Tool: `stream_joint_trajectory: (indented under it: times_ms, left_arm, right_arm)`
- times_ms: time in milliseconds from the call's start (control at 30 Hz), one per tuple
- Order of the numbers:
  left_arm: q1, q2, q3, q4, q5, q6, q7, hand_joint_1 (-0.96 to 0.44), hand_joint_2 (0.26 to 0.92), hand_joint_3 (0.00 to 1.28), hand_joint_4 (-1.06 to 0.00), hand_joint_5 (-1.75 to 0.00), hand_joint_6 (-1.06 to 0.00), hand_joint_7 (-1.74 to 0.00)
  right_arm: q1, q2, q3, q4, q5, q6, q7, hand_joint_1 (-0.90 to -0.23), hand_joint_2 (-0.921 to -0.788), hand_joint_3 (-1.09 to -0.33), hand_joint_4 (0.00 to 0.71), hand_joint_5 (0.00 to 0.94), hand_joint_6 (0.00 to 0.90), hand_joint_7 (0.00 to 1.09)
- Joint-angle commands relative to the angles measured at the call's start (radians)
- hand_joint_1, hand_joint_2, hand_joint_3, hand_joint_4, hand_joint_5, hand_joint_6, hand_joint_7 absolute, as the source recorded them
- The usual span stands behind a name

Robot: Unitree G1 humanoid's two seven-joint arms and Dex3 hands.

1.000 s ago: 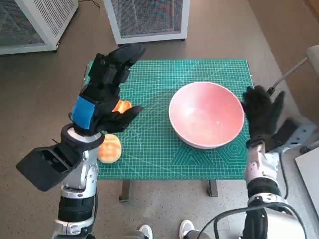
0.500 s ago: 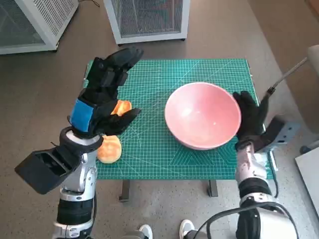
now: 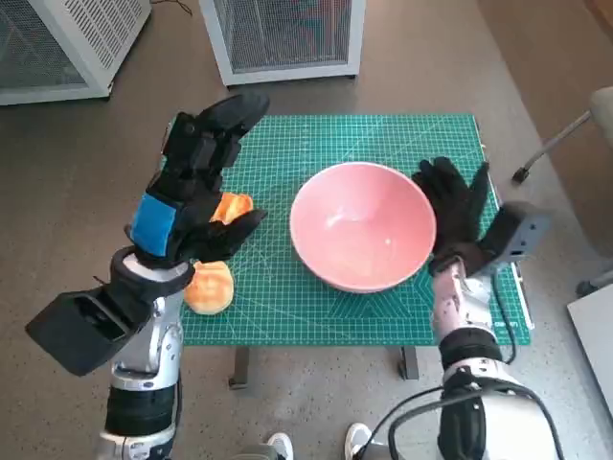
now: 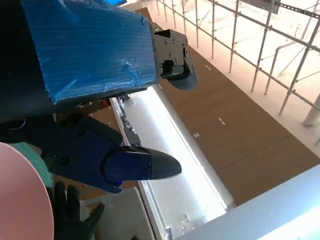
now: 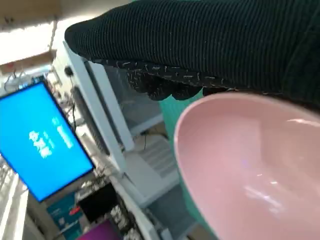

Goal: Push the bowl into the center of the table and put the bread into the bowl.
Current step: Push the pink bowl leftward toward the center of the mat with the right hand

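On the mat, centre: bowl (image 3: 362, 238), pink, upright, holding nothing; near mid-table.
Right hand (image 3: 454, 213): at 3 o'clock of the bowl, fingers spread, flat against its outer wall, gripping nothing.
Bread (image 3: 210, 286): round roll at 8 o'clock, near the table (image 3: 287, 321) edge; a second orange piece (image 3: 233, 206) at 9 o'clock.
Left hand (image 3: 194, 182): raised above the bread, fingers apart, holding nothing.
Progress: push apparently nearly complete; bread transfer not begun.
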Motion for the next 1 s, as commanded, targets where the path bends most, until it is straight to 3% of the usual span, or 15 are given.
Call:
stream_joint_trajectory:
  times_ms: [33,400,700,900,1000]
  left_arm:
    - [0.019,0.008,0.005,-0.029,0.009,0.010,0.010,-0.47,0.921,0.32,-0.08,-0.38,0.00,-0.70]
    - [0.048,0.015,0.013,-0.056,0.006,0.012,0.021,-0.47,0.921,0.32,-0.14,-0.28,0.00,-0.67]
    - [0.060,0.013,0.021,-0.046,0.003,0.002,0.022,-0.47,0.921,0.31,-0.20,-0.17,0.00,-0.63]
    - [0.067,0.013,0.026,-0.044,0.007,-0.002,0.024,-0.47,0.921,0.31,-0.21,-0.15,-0.01,-0.63]
    - [0.065,0.021,0.032,-0.041,0.009,-0.001,0.023,-0.47,0.921,0.31,-0.21,-0.14,-0.01,-0.62]
  right_arm:
    - [-0.013,0.028,-0.007,0.020,-0.006,0.030,-0.018,-0.392,-0.921,-0.628,0.185,0.003,0.111,0.35]
    - [-0.034,0.053,-0.009,0.027,-0.012,0.061,-0.030,-0.403,-0.921,-0.619,0.194,0.005,0.123,0.35]
    - [-0.040,0.036,-0.006,0.021,-0.027,0.073,-0.020,-0.402,-0.921,-0.606,0.198,0.005,0.135,0.35]
    - [-0.054,0.017,0.008,0.000,-0.039,0.031,-0.004,-0.387,-0.921,-0.610,0.197,0.004,0.129,0.34]
    - [-0.053,0.010,0.028,-0.027,-0.051,-0.039,0.026,-0.382,-0.921,-0.613,0.194,0.002,0.124,0.34]
